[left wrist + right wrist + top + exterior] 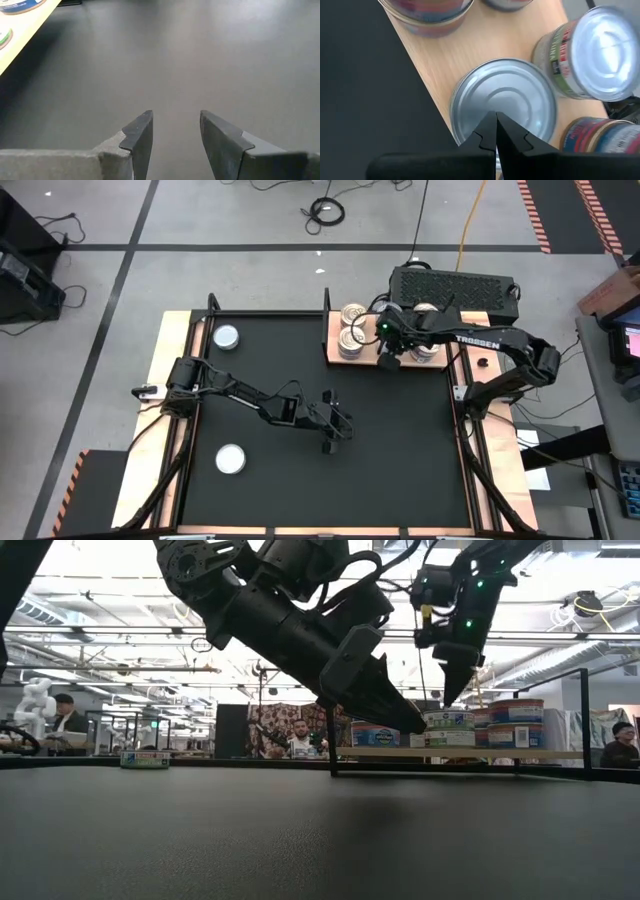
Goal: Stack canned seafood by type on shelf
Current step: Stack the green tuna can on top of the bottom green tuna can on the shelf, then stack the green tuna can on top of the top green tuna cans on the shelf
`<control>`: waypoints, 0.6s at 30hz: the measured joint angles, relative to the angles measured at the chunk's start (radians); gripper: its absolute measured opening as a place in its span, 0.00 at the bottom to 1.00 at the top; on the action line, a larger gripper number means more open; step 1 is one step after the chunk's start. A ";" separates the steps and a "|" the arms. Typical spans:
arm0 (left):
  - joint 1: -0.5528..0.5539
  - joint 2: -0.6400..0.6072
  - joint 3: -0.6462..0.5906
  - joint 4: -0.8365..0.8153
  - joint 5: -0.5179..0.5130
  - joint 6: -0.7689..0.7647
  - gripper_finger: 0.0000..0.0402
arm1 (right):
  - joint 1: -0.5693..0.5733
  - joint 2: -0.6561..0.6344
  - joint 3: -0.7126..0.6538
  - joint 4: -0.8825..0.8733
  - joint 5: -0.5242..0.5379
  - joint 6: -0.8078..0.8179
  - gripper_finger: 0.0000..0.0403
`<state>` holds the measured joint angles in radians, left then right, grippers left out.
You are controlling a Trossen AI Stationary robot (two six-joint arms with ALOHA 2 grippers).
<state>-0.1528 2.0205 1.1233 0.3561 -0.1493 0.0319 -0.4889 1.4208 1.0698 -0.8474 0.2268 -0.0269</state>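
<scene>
Shelf point(440, 60): light-brown wood; tin point(505, 100) at its edge: plain silvery-blue lid; neighbouring tin point(590, 55): silver lid, green-red-white label; table point(330, 470): matt black.

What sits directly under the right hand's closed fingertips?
The right hand, shut and empty, hangs over a silver-lidded tin on the shelf. The fingers cover part of the lid, and what lies beneath that tin is hidden.

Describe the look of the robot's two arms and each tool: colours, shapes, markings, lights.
Both arms are dark and jointed. The right arm bears white lettering and a green light near its wrist. The left tool has two dark wedge-shaped fingers on grey mounts. The right tool has black fingers with stepped, notched tips.
</scene>
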 joint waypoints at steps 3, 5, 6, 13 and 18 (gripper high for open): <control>0.000 0.000 0.000 0.000 0.000 0.000 0.41 | 0.000 -0.034 0.000 0.000 0.001 0.000 0.00; 0.000 0.000 0.000 0.000 0.000 0.000 0.41 | 0.000 -0.058 0.000 0.000 0.000 0.005 0.00; 0.000 0.000 0.000 0.000 0.000 0.000 0.41 | 0.000 -0.073 0.000 -0.001 -0.002 0.009 0.00; 0.000 0.000 0.000 0.000 0.000 0.000 0.41 | 0.076 -0.175 0.000 -0.002 -0.053 0.054 0.00; 0.000 -0.001 0.000 -0.007 0.000 -0.001 0.41 | 0.221 -0.220 0.000 -0.002 -0.051 0.123 0.00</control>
<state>-0.1528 2.0192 1.1229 0.3493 -0.1493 0.0304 -0.2679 1.2008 1.0702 -0.8494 0.1761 0.0960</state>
